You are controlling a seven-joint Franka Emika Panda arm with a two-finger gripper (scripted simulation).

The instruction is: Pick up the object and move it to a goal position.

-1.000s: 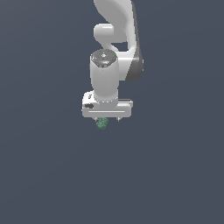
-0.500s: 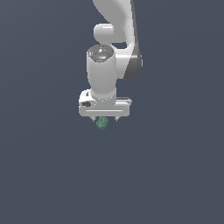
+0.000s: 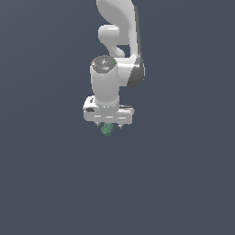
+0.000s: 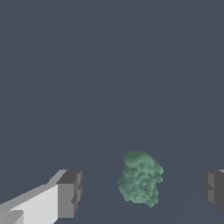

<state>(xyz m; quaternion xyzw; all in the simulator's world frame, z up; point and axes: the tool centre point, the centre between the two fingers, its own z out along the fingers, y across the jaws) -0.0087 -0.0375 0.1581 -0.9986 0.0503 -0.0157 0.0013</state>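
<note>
A: Gripper [image 4: 140, 194] state?
B: Spread wide. Wrist view: both dark pads [image 4: 70, 193] sit well clear of the blob [image 4: 140, 177], no contact either side.
A: Blob where exactly?
B: Btwn the fingers, about as near one pad as the other. Exterior view: blob [image 3: 107, 129] shows just under the white gripper [image 3: 109, 123] bar, arm [image 3: 117, 50] rising behind it.

The tool [image 3: 109, 125] has sunk slightly toward the object [image 3: 107, 130].

Flat, even, dim render light; soft, perhaps slightly blurry edges.
</note>
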